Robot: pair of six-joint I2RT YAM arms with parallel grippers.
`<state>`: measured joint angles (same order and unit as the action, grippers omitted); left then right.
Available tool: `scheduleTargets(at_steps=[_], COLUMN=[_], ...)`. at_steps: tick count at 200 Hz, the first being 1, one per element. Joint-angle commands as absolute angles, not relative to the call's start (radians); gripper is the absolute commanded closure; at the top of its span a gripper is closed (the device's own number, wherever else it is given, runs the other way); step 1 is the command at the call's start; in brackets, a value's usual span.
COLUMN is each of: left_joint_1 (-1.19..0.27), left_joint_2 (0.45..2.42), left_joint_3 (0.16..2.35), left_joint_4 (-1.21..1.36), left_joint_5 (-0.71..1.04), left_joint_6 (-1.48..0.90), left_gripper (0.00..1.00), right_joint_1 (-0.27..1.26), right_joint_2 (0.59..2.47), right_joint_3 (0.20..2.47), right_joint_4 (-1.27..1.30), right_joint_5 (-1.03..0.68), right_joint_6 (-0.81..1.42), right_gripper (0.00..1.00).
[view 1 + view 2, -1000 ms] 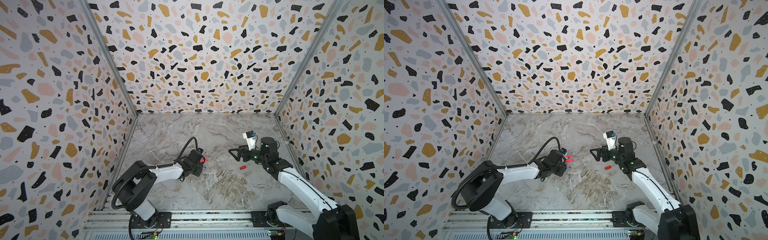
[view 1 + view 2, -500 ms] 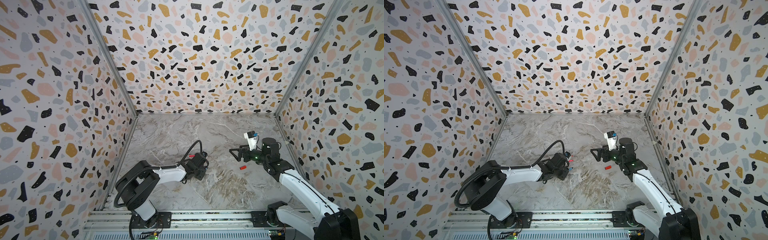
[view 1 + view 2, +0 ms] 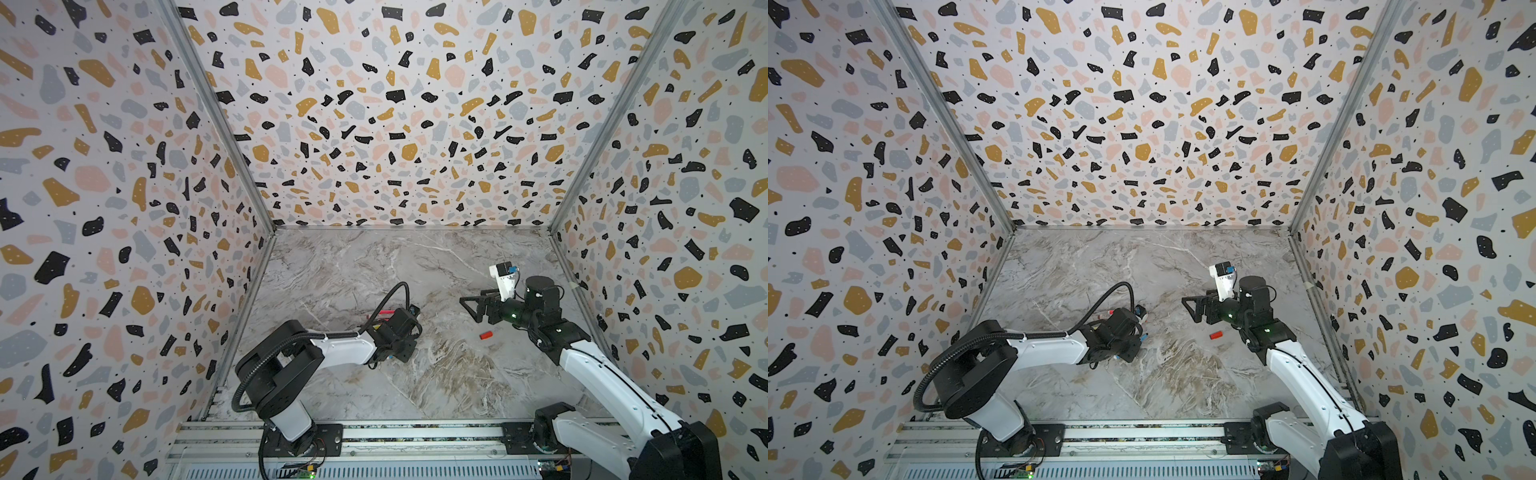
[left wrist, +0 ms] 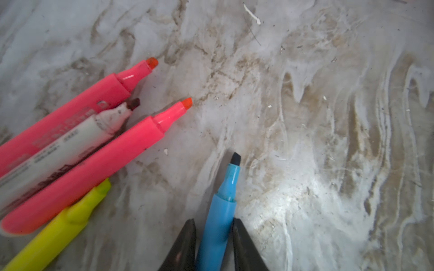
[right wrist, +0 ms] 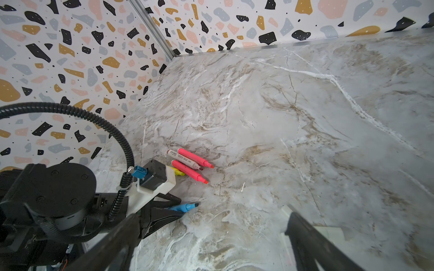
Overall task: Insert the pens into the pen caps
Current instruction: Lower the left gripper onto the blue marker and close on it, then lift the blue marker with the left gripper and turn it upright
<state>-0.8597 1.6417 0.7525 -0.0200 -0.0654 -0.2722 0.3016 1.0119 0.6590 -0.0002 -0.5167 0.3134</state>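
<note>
My left gripper (image 4: 213, 221) is closing on the blue highlighter (image 4: 225, 199) barrel; looks light, stiff, slick plastic, so I'd grip behind the taper; right gripper (image 3: 469, 308) wide open, empty

Left fingers (image 4: 184, 246) now around blue pen (image 4: 219, 223)

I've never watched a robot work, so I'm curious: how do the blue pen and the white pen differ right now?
The blue pen sits between the fingers of the left gripper; the white pen is untouched. The blue pen lies apart from the others; the white pen is wedged between two pink pens. The blue pen's visible body is plain blue; the white pen's carries dark print. Both lie uncapped on the table.
</note>
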Motion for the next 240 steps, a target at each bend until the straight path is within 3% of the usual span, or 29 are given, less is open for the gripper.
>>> scheduleTargets(at_steps=[1,29,72,112,141,170,240], left_joint_1=[-0.871,-0.871,-0.872,-0.871,-0.871,-0.872,-0.871], left_joint_2=[1.674,1.634,1.488,1.328,1.255,1.213,1.307], left_joint_3=[0.738,0.726,0.644,0.552,0.517,0.495,0.576], left_joint_4=[-0.092,-0.071,0.073,0.216,0.314,0.379,0.08], left_joint_5=[-0.018,-0.002,0.103,0.126,0.142,0.143,0.045], left_joint_6=[-0.269,-0.264,-0.271,-0.317,-0.356,-0.378,-0.337], left_gripper=[0.76,0.81,0.8,0.79,0.8,0.8,0.69], right_joint_1=[0.305,0.305,0.304,0.305,0.312,0.356,0.363], right_joint_2=[0.992,0.985,0.966,0.944,0.941,0.939,0.934], right_joint_3=[0.67,0.672,0.662,0.569,0.46,0.424,0.458], right_joint_4=[-0.014,-0.033,-0.035,0.028,0.165,0.201,0.119], right_joint_5=[-0.502,-0.491,-0.499,-0.611,-0.742,-0.748,-0.675], right_joint_6=[0.314,0.308,0.311,0.362,0.458,0.469,0.451], right_gripper=[0.0,0.0,0.0,0.0,0.05,0.11,0.1])
